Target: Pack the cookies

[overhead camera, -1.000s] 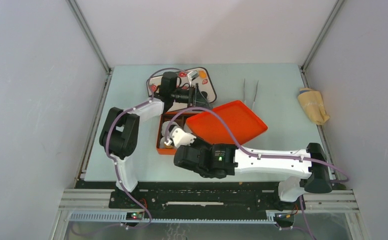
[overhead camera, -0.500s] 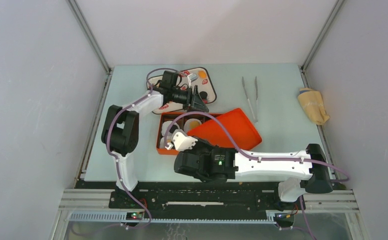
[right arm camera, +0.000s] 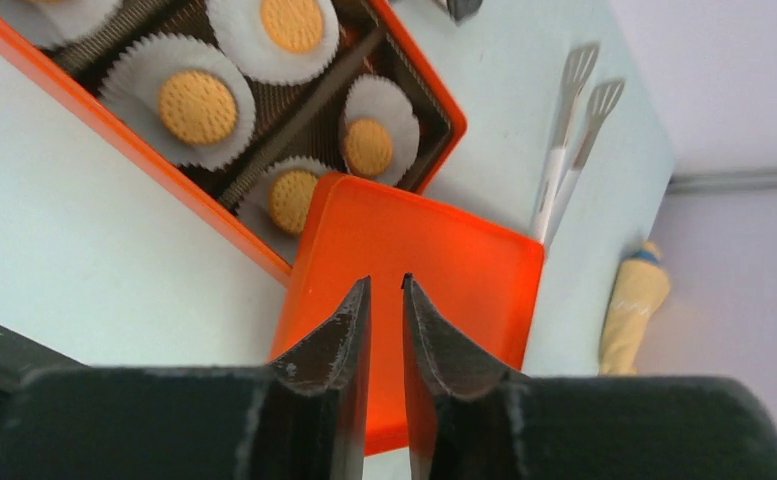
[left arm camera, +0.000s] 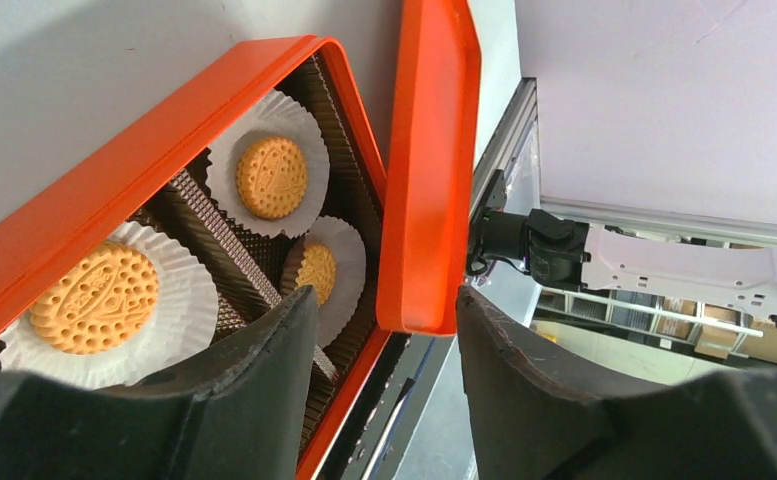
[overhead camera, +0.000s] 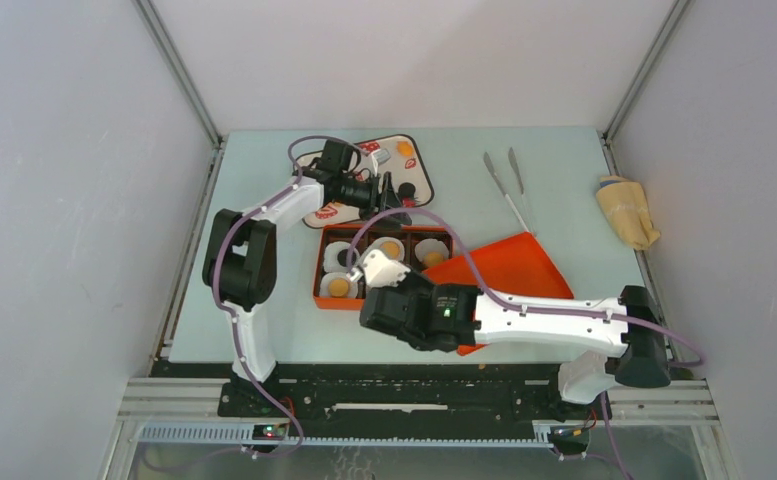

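Note:
Several golden cookies (overhead camera: 391, 247) (right arm camera: 197, 106) (left arm camera: 272, 177) lie in white paper cups inside the open orange box (overhead camera: 317, 272) (right arm camera: 164, 175) (left arm camera: 164, 150). The orange lid (overhead camera: 509, 275) (right arm camera: 434, 260) (left arm camera: 429, 150) rests to the right of the box, with its left corner over the box's edge. My right gripper (right arm camera: 384, 280) hovers over the lid, its jaws a narrow gap apart with nothing between them. My left gripper (overhead camera: 396, 195) (left arm camera: 385, 292) stands open above the box's back edge and holds nothing.
A white mat (overhead camera: 419, 170) with red prints lies behind the box, under the left arm. Metal tongs (overhead camera: 509, 185) (right arm camera: 564, 150) lie at the back right. A yellow cloth (overhead camera: 626, 210) (right arm camera: 634, 300) sits by the right wall.
The lid has come down from its tilt over the box and slid right, baring the cookies. The right jaws have parted slightly. The left gripper has barely moved.

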{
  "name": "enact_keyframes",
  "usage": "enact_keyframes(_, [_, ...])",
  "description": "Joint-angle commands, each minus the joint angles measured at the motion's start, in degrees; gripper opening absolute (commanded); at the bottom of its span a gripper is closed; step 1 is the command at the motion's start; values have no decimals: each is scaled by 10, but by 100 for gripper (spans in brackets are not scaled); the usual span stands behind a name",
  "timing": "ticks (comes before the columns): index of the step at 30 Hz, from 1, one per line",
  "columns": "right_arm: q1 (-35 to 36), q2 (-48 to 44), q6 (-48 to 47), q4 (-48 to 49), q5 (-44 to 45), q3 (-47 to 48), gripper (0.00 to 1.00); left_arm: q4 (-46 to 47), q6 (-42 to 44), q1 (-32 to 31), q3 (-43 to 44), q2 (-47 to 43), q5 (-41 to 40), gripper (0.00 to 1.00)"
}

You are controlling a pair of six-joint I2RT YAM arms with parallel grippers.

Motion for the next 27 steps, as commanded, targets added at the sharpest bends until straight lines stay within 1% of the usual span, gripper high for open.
enact_keyframes(1, [-48,-41,75,30,-73,-56,33,-3,1,1,31,-31,-9,58])
enact_keyframes(2, [-51,-45,82,40,-86,-72,42,-3,-1,1,30,-36,-12,58])
enact_keyframes(4, [-54,-44,98,45,-102,-97,50,-4,-6,1,27,-44,-29,58])
enact_keyframes(5, [-55,-38,108,47,-110,-112,52,-7,-8,1,26,-52,-40,57])
enact_keyframes(9, [-47,5,139,50,-124,-142,53,-9,-13,2,24,-74,-70,56])
enact_keyframes(13, [-30,67,187,45,-129,-153,53,-9,-13,2,24,-86,-64,56])
enact_keyframes(18, [-16,125,262,1,-108,-156,53,-6,-14,2,13,-99,-58,56])
enact_keyframes(21, [-8,124,293,-30,-82,-156,52,-1,-15,1,10,-102,-55,56])
enact_keyframes(27, [7,52,334,-81,-63,-155,51,4,-16,1,7,-98,-49,55])
